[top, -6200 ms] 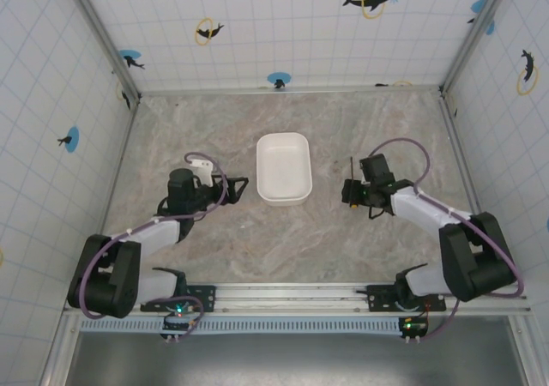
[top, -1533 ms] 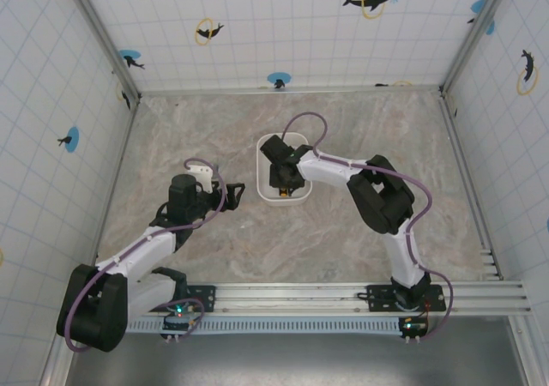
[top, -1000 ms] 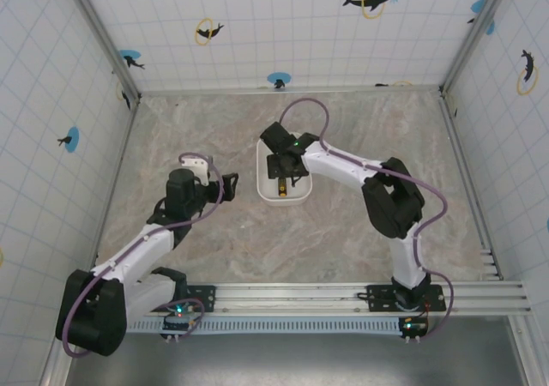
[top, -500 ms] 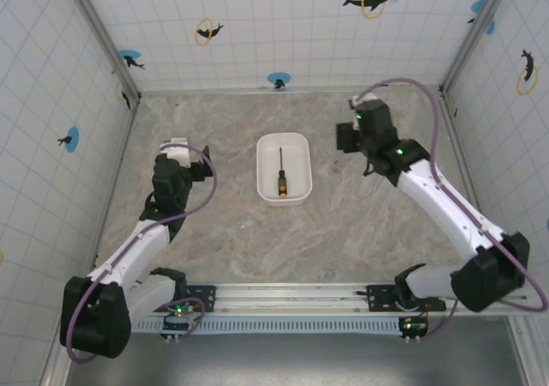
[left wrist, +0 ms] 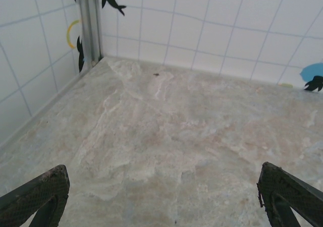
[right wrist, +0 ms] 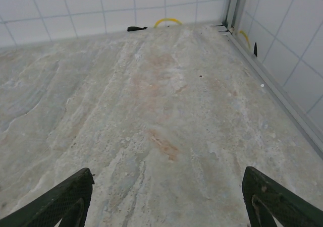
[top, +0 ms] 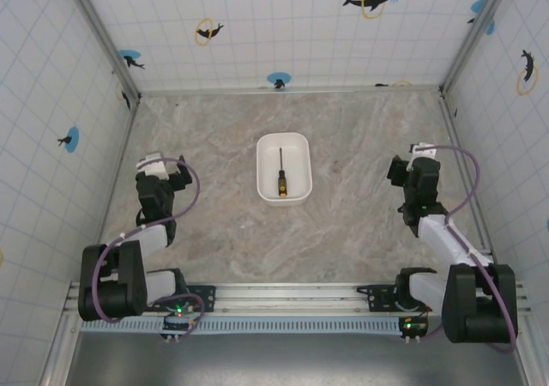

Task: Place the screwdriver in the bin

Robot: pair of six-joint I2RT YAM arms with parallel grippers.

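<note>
The screwdriver lies flat inside the bin, set lengthwise along it with its yellow-orange and black handle toward the near edge of the desk and its thin dark shaft pointing at the far edge. The white bin sits on the marbled desk midway between the left and right edges, a little nearer the far edge than the near one, its long sides running from near to far.

Both arms are well apart from the bin. The left arm is folded close to the desk's left edge and the right arm close to the right edge, each about level with the bin.

Seen from its wrist camera, the left end effector gapes wide, its two dark fingers at the bottom corners of the view with nothing but bare desk between them; it faces the far left corner, where a metal post meets the tiled walls. The right end effector is spread somewhat less wide and grips nothing, its dark fingers flanking bare desk as it faces the far right corner and its post.
</note>
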